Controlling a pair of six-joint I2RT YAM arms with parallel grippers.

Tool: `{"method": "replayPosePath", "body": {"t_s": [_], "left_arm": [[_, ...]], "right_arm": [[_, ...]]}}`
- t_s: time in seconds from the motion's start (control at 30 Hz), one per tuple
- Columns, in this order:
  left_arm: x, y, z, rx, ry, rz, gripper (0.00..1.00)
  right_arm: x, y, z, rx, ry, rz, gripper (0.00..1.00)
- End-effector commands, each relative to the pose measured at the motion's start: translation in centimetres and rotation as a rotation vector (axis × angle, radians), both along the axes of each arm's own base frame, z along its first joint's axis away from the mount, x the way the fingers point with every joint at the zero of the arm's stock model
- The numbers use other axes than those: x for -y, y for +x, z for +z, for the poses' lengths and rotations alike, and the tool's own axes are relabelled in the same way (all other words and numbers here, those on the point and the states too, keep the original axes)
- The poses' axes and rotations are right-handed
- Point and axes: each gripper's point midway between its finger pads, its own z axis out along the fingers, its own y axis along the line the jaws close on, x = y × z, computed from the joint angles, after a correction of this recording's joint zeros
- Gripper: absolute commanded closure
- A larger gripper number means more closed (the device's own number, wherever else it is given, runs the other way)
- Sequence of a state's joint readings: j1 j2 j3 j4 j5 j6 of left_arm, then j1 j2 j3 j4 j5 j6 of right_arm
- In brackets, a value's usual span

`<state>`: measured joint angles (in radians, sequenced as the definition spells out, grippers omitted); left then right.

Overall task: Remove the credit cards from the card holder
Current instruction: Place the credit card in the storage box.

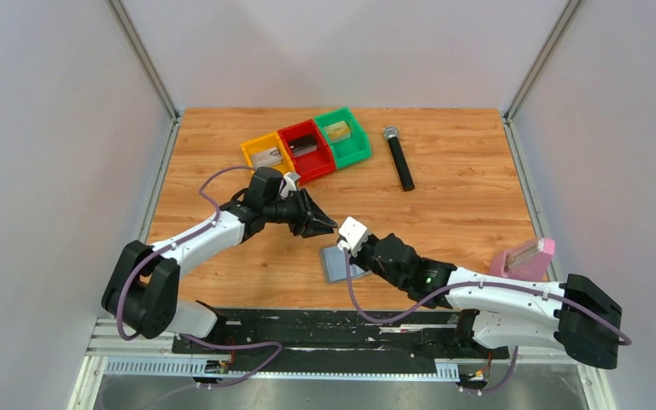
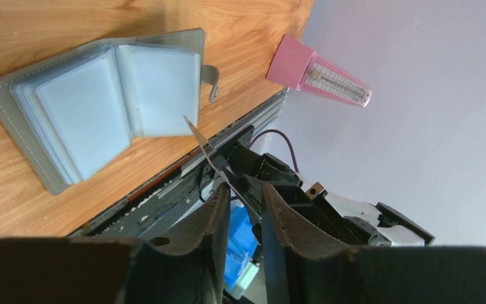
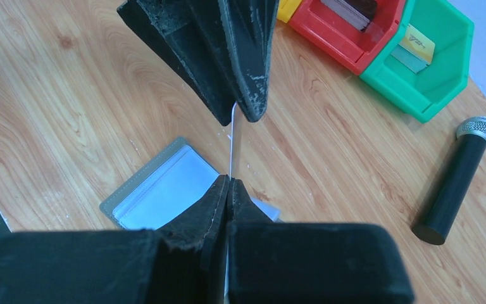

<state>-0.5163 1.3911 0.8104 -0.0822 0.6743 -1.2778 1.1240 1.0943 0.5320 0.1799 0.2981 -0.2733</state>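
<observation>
The card holder (image 2: 95, 107) lies open and flat on the wooden table (image 1: 444, 213) close to its near edge, clear sleeves facing up, partly under the right gripper (image 3: 230, 183). That gripper's jaws are pressed together on one edge of a thin pale credit card (image 3: 232, 149), seen edge-on above the holder. The left gripper (image 2: 245, 190) reaches in from the left, its narrow jaws bracketing the card's opposite edge. I cannot tell whether they actually pinch it. A pink metronome (image 1: 525, 259) sits at the right, near the front edge. Farther back, a yellow bin (image 1: 265, 152), a red bin (image 1: 306, 149) and a green bin (image 1: 342, 137) sit touching in a row, with a card showing in the yellow and green ones. A black microphone (image 1: 399, 160) lies just right of them.
</observation>
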Motion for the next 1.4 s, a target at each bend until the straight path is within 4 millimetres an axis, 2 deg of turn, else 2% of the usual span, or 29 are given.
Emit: {"method": "replayPosePath", "body": {"t_s": [0.0, 0.03, 0.2, 0.37, 0.47, 0.73, 0.97, 1.2, 1.27, 1.37], "left_arm": [[0.2, 0.1, 0.3, 0.012, -0.03, -0.007, 0.73], [0.2, 0.1, 0.3, 0.012, -0.031, -0.006, 0.8], [0.7, 0.6, 1.0, 0.072, -0.067, -0.028, 0.99], [0.7, 1.3, 1.4, 0.222, -0.053, -0.071, 1.0], [0.3, 1.5, 1.3, 0.33, -0.008, -0.109, 1.0], [-0.4, 1.3, 2.2, 0.599, 0.025, -0.199, 1.0], [-0.9, 1.0, 3.9, 0.699, 0.035, -0.211, 1.0], [-0.9, 0.8, 4.8, 0.727, 0.011, -0.204, 1.0], [-0.8, 0.3, 5.0, 0.726, -0.002, -0.233, 1.0], [-0.6, -0.3, 5.1, 0.73, -0.012, -0.295, 1.0]], "right_arm": [[-0.9, 0.7, 2.4, 0.057, 0.043, -0.012, 1.0], [-0.9, 0.6, 2.3, 0.053, 0.037, -0.011, 0.99], [-0.4, 0.5, 1.4, 0.006, 0.017, -0.04, 0.83], [0.1, -0.6, 1.7, -0.052, 0.086, -0.026, 0.6], [0.6, -1.1, 2.4, -0.124, 0.155, -0.03, 0.52], [2.8, -0.4, 6.0, -0.488, 0.476, -0.126, 0.47], [3.1, 0.6, 7.0, -0.692, 0.584, -0.136, 0.49], [3.1, 1.2, 7.4, -0.73, 0.64, -0.105, 0.51], [3.6, 1.6, 7.7, -0.686, 0.613, -0.096, 0.51], [4.6, 2.0, 9.3, -0.59, 0.558, -0.018, 0.51]]}}
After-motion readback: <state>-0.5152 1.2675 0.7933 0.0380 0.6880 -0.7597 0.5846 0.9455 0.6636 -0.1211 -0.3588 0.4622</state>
